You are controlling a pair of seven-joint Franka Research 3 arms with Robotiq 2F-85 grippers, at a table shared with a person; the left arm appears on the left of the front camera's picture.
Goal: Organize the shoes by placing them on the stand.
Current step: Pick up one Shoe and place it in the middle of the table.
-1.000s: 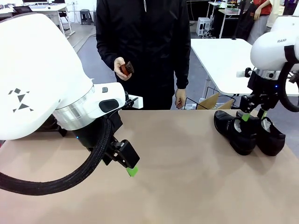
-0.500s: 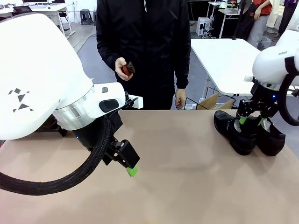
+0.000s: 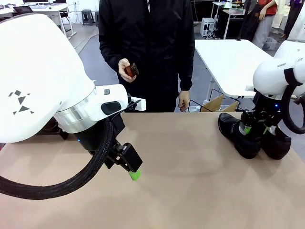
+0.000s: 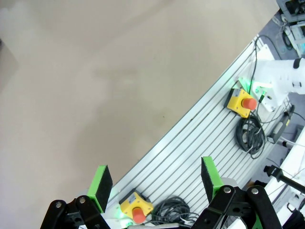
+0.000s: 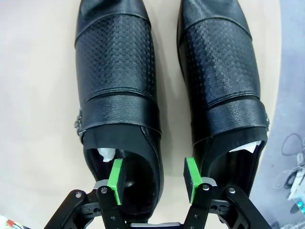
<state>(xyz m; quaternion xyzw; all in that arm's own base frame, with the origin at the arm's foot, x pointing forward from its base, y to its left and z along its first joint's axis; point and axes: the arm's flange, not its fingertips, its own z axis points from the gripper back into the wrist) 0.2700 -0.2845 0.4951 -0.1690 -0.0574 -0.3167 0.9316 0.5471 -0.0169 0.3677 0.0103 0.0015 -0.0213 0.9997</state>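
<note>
Though cut off above, shoes adjacent.

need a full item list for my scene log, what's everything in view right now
shoes: two, glossy black, side by side on the table's right part
table: one, tan, under both arms
brush: one, reddish-brown, in the person's hand
white table: one, white, behind on the right
cardboard box: one, brown, past the far edge
emergency-stop boxes: two, yellow with red buttons, past the table's edge in the left wrist view
cables: several, black, coiled by those boxes
person: one, black jacket, far side
left gripper: black, green pads, open, over the table's edge
right gripper: black, green pads, open, one finger inside a shoe, the other between the shoes
</note>
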